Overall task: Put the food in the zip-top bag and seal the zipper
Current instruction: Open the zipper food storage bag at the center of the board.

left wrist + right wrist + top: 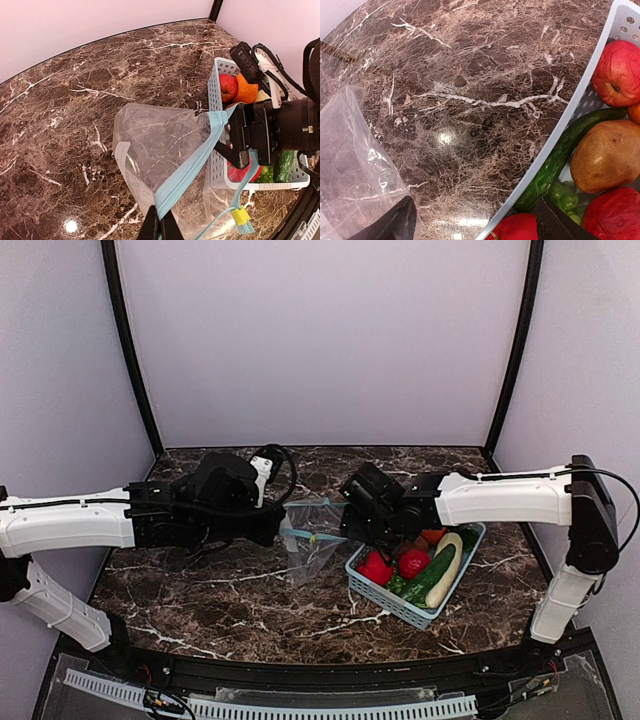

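Note:
The clear zip-top bag [312, 540] hangs between my two grippers over the marble table. My left gripper [160, 226] is shut on the bag's light blue zipper [192, 165], near the middle of one side of the mouth. A yellow slider [240, 216] hangs on a loose blue strip. My right gripper [475, 210] is open wide; its left finger [395, 225] is against the bag's film [350, 165] and its right finger [560, 225] is over the basket. The food lies in the basket: a cream squash [447, 565], a cucumber [560, 155], a red apple [620, 72], a brown potato [607, 155] and green grapes [562, 197].
The light blue lattice basket [400, 605] stands right of centre, with its left rim [580, 100] under my right gripper [362, 530]. My left gripper [278, 528] is to the bag's left. Dark marble table [200, 590] with black frame posts at the back corners.

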Controlling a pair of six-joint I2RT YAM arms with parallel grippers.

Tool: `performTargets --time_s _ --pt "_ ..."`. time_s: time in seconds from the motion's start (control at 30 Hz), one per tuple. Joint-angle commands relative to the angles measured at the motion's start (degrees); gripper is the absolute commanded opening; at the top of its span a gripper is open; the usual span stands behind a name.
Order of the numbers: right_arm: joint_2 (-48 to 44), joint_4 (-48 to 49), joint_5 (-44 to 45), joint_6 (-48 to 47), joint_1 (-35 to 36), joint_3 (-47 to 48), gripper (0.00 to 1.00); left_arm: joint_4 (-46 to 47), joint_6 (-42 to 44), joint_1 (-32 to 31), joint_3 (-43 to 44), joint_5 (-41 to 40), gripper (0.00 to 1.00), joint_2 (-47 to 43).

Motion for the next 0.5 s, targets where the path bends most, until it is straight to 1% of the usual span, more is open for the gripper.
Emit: performTargets --time_s 0.0,0.13,0.2,0.3,0.47 --pt "0.1 -4.8 3.1 -1.0 -1.1 0.7 0.83 -4.0 1.2 0.3 1.1 -2.1 0.01 -2.0" --pt "-0.1 0.8 -3.5 -10.1 -1.1 2.4 0.87 -1.6 1.2 0.3 1.1 3.5 0.01 0.0" --pt "-0.7 3.0 -7.5 -13.4 -1.1 3.0 0.89 -1.7 0.4 0.3 1.3 4.8 0.01 1.3" --pt "-3.3 7.9 -14.2 -17.4 -1.0 1.7 0.90 -2.9 -1.1 0.3 1.8 5.0 0.01 3.0" --pt "-10.6 15.5 -25.6 -22.6 -1.0 -2.7 0.91 -5.7 -3.5 1.1 2.2 3.4 0.01 4.5"
